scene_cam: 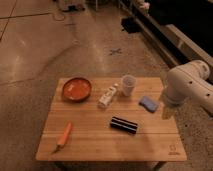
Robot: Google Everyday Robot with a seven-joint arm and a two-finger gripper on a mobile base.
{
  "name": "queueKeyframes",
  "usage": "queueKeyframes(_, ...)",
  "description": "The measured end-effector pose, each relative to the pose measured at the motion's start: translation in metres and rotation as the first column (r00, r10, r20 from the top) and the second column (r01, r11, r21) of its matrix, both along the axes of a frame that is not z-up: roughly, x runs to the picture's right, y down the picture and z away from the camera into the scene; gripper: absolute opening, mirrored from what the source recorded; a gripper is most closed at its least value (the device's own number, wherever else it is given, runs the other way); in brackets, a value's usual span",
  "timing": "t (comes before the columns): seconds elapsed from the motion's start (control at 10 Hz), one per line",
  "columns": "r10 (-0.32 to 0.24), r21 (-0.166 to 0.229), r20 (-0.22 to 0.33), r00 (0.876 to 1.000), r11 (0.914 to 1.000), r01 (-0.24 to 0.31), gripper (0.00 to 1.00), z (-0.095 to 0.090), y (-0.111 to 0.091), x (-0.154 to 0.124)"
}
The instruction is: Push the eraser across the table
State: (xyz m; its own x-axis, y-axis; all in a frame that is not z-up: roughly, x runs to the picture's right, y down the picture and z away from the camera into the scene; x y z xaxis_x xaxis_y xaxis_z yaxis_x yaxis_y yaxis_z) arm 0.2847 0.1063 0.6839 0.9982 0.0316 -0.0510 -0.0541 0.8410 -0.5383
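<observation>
The eraser [123, 124] is a black oblong block with pale stripes. It lies a little right of the middle of the light wooden table [100, 142], its long side running left to right and slightly tilted. My white arm [187, 85] comes in from the right. The gripper [166, 112] hangs below it over the table's right side, right of and slightly behind the eraser, and apart from it. It is close to the small blue pad [148, 103].
An orange bowl [76, 89] stands at the back left. A white bottle [107, 96] lies near the back middle, next to an upright white cup [128, 85]. A carrot [64, 135] lies at the front left. A dark mark [173, 149] shows at the front right corner.
</observation>
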Motion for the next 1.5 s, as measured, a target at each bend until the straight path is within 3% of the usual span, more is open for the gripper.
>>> queueKeyframes(1.2, 0.0, 0.0, 0.0, 1.0, 1.0, 0.0, 0.65, 0.0, 0.0, 0.0)
queueKeyframes(1.5, -0.012, -0.01, 0.019, 1.0, 0.9999, 0.012, 0.51, 0.008, 0.004, -0.012)
